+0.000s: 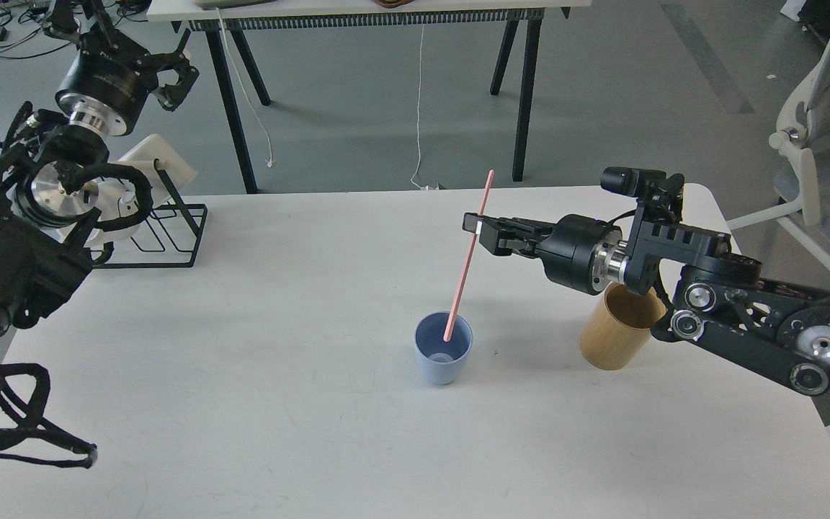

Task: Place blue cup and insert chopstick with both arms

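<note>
The pale blue cup [443, 355] stands upright on the white table [278, 404], a little right of the middle. My right gripper [478, 231] is shut on the pink chopstick [467, 259] above and behind the cup. The stick is tilted, and its lower tip is at the cup's mouth, just inside the rim. My left gripper [172, 74] is raised at the far left above the rack, open and empty.
A tan wooden cylinder holder [613, 330] stands right of the cup, partly hidden by my right arm. A black wire rack [163, 241] with a white piece sits at the table's back left. A chair [818, 158] stands off the table at right.
</note>
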